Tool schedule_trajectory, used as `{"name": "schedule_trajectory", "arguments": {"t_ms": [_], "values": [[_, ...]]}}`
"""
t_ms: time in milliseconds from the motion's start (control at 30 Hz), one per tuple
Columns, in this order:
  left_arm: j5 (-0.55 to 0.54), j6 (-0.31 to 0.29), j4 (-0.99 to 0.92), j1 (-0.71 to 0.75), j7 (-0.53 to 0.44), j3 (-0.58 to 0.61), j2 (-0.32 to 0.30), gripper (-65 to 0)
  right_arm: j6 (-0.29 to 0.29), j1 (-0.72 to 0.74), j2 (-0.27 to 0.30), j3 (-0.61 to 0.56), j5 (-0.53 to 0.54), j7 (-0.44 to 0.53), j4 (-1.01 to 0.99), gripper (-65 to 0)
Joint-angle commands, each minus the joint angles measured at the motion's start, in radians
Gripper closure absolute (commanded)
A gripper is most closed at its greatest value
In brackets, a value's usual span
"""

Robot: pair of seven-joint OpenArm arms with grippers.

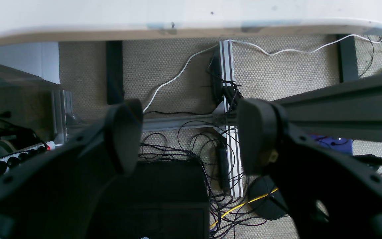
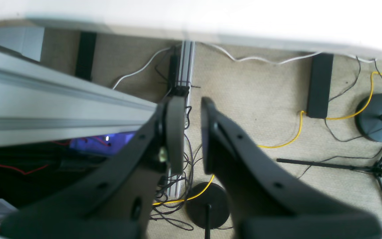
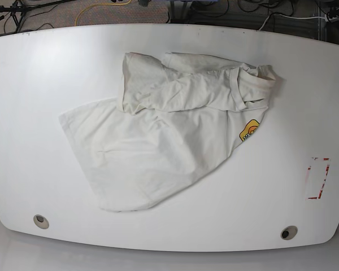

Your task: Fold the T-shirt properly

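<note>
The off-white T-shirt [image 3: 158, 147] lies crumpled on the white table [image 3: 39, 73] in the base view. Its upper part is bunched and folded over toward the back, and the yellow-and-orange logo patch [image 3: 249, 131] shows at its right side. Neither gripper appears in the base view. In the left wrist view my left gripper [image 1: 189, 132] hangs part open over the floor, off the table edge [image 1: 191, 30], holding nothing. My right gripper [image 2: 191, 132] also hangs off the table edge [image 2: 244, 36], with a narrow gap between its fingers and nothing in it.
A red tape rectangle [image 3: 318, 178] marks the table at the right. Two round holes [image 3: 40, 220] [image 3: 288, 232] sit near the front edge. Below the grippers are carpet, aluminium frame rails [image 1: 230, 99], cables, a power strip [image 1: 8, 162] and stand bases [image 2: 378, 116].
</note>
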Motion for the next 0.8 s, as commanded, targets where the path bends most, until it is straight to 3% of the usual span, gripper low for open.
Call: {"name": "schedule_trajectory", "arguments": {"t_ms": [0, 367, 767], "values": [[-0.005, 0.001, 0.013, 0.023, -0.017, -0.003, 0.0, -41.0, 0.006, -0.016, -0.002, 0.003, 0.005, 0.019, 0.006, -8.4], [-0.005, 0.0, -0.108, -0.041, -0.015, 0.002, 0.0, -41.0, 0.006, 0.048, 0.003, 0.003, 0.011, -0.116, -0.045, -8.4], [-0.005, 0.0, -0.366, -0.203, -0.015, 0.006, 0.0, -41.0, 0.006, 0.194, 0.034, 0.003, 0.001, -0.116, -0.284, -8.4]]}}
